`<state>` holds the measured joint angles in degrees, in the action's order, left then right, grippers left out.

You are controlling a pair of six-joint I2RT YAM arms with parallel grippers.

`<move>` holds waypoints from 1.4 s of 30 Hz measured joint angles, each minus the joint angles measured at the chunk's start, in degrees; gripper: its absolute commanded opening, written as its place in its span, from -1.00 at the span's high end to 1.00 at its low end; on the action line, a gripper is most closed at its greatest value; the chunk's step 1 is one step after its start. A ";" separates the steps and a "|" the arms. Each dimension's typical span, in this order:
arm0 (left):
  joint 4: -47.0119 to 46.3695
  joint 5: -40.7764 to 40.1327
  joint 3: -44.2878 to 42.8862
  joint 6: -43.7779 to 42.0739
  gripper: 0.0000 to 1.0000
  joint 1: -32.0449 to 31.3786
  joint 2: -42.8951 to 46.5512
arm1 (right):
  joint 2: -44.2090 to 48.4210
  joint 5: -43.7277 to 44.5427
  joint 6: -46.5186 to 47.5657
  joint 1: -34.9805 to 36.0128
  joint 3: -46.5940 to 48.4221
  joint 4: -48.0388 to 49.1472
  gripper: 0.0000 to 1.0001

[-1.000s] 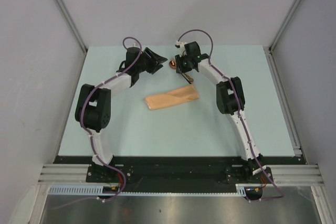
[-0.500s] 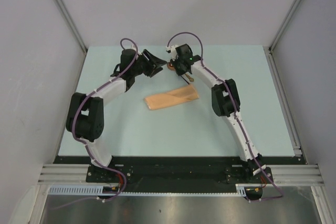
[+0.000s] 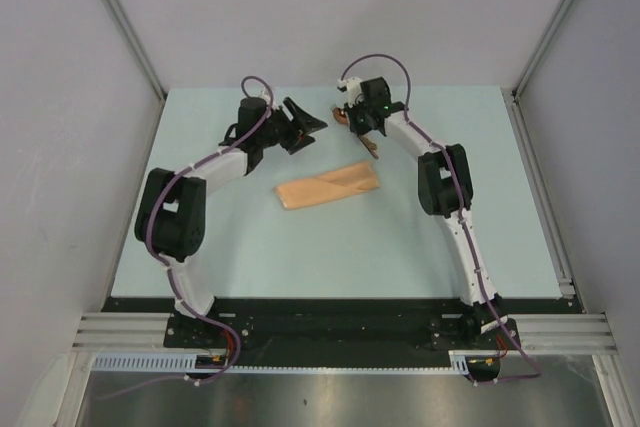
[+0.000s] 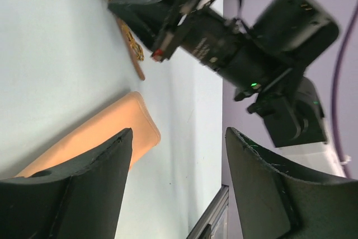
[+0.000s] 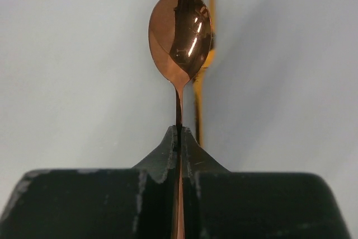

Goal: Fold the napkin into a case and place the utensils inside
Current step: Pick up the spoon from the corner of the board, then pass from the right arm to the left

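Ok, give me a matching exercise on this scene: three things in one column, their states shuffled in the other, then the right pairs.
Things
1. napkin
2. spoon
3. left gripper

States
A. pinched by its handle in the shut right gripper
B. open, holding nothing
C. folded, lying flat on the table

Pairs: 1-C, 2-A, 3-B
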<state>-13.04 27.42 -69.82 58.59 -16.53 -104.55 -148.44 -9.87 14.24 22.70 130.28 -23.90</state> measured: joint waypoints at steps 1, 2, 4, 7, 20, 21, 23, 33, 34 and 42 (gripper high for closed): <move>-0.15 0.02 -0.42 0.07 -0.47 -0.28 -0.92 | 0.39 -0.59 0.15 -0.70 -0.28 0.39 1.00; -0.26 0.13 -1.44 0.33 -0.47 -0.90 -2.36 | 0.72 -1.16 0.44 -1.36 -0.33 0.81 1.00; -0.68 0.24 -3.26 0.52 -0.47 -2.16 -4.48 | 1.77 -2.05 0.66 -2.71 -0.33 1.66 1.00; -1.42 0.24 -5.88 0.79 -0.49 -4.20 -6.51 | 4.59 -2.69 0.00 -4.31 -0.81 1.95 1.00; 4.68 -4.70 -15.32 -13.03 -0.54 -14.53 -8.57 | 34.99 2.51 -37.20 -5.22 -25.11 3.52 1.00; 4.85 -4.76 -14.56 -13.62 -0.54 -14.91 -8.48 | 36.52 2.64 -39.69 -5.22 -27.28 4.07 1.00; 5.42 -4.61 -12.63 -14.08 -0.53 -15.19 -8.13 | 39.50 2.95 -44.98 -4.85 -32.20 4.83 1.00; 4.13 -1.11 -5.46 -13.09 -0.10 -15.23 -6.29 | 43.93 5.20 -56.76 -1.57 -46.14 6.82 1.00; 3.72 -0.24 -5.31 -12.72 0.15 -15.28 -6.29 | 44.63 5.18 -57.66 -1.27 -47.08 7.17 1.00; 1.57 7.74 -0.92 -11.13 1.00 -15.23 -3.37 | 50.73 -0.76 -59.25 -1.33 -54.55 12.79 -0.09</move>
<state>-11.46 35.16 -70.74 47.46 -31.77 -107.92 -97.71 -10.63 -45.01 21.37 75.72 -11.11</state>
